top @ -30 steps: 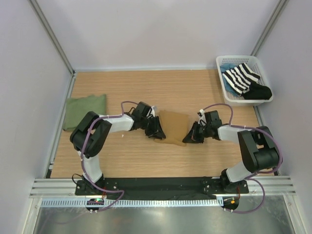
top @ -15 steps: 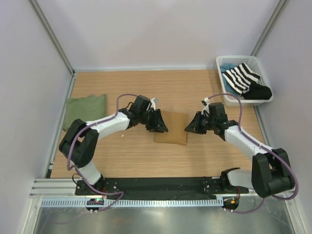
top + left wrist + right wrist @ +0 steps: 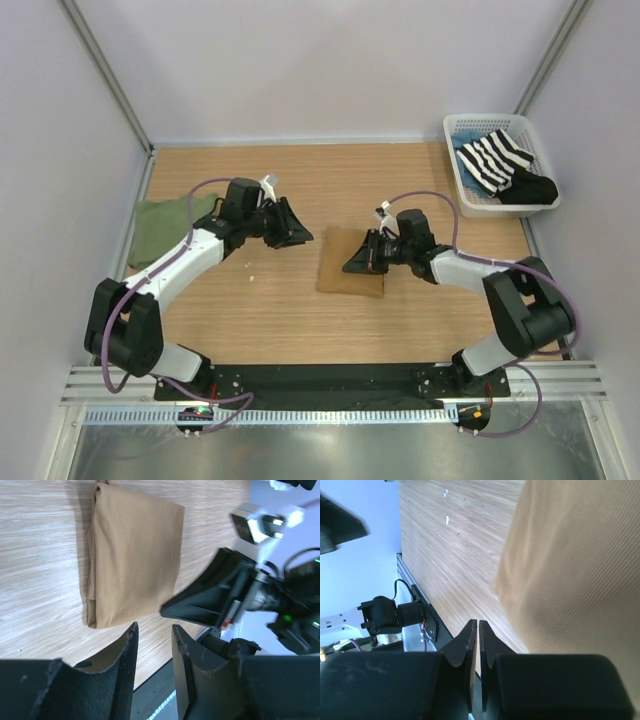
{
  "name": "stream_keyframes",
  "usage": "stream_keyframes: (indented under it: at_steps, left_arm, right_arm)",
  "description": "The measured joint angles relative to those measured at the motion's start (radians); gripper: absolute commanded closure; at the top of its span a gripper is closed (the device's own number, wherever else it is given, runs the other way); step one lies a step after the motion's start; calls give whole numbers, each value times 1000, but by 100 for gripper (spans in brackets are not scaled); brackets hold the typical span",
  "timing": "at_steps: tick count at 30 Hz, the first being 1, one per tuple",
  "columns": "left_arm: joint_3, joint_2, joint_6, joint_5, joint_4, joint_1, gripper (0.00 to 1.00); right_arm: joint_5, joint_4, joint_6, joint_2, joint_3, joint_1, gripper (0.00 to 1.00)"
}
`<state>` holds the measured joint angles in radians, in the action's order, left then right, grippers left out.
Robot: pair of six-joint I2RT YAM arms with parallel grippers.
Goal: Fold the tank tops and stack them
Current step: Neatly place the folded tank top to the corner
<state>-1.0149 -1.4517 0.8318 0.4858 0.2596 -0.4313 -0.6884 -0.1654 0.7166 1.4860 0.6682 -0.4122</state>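
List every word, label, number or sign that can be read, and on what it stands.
None can be read.
The tan tank top, the olive green tank top, the striped garment and the white basket show no print.
The white block on the right arm: too blurred.

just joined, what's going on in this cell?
Two arms are folding and stacking tank tops. The tan top lies folded mid-table, and neither gripper holds it. The right gripper is shut above it, while the left gripper is open and empty beside its far-left corner. The green top lies apart at the table's left edge, so nothing is stacked yet.
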Motion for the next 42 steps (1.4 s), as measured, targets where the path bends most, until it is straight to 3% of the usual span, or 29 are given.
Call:
stream_keyframes:
  at_steps: [7,11,17,21,26,29,32,35,37,39,42]
  left_arm:
    - [29,22,-4,1,19,6,66]
    - [43,22,-8,0,33,6,66]
    - [45,22,-13,4,37,6,66]
    - [48,22,-21,5,36,5,65]
    - [65,22,-27,6,37,5,65]
    - [78,22,-28,8,36,5,59]
    - [96,22,-30,7,32,5,45]
    - [110,22,-29,4,29,5,40]
    - [113,22,-31,5,29,5,30]
    - [113,22,-34,4,25,5,18]
    - [113,21,-30,-6,21,5,3]
  right_arm:
    - [-130,-375,157,317,-106,69,89]
    - [-195,-540,233,367,-148,98,89]
    - [-183,-452,204,317,-114,98,89]
    - [-156,-304,145,259,12,98,89]
    - [-144,-237,106,270,180,112,89]
    - [-140,-234,102,336,250,134,89]
    - [-128,-238,111,434,274,150,89]
    - [-120,-244,133,546,283,158,89]
    - [-157,-266,170,603,293,161,89]
    - [-159,-272,172,603,306,160,84]
    - [-137,-238,153,583,314,158,69]
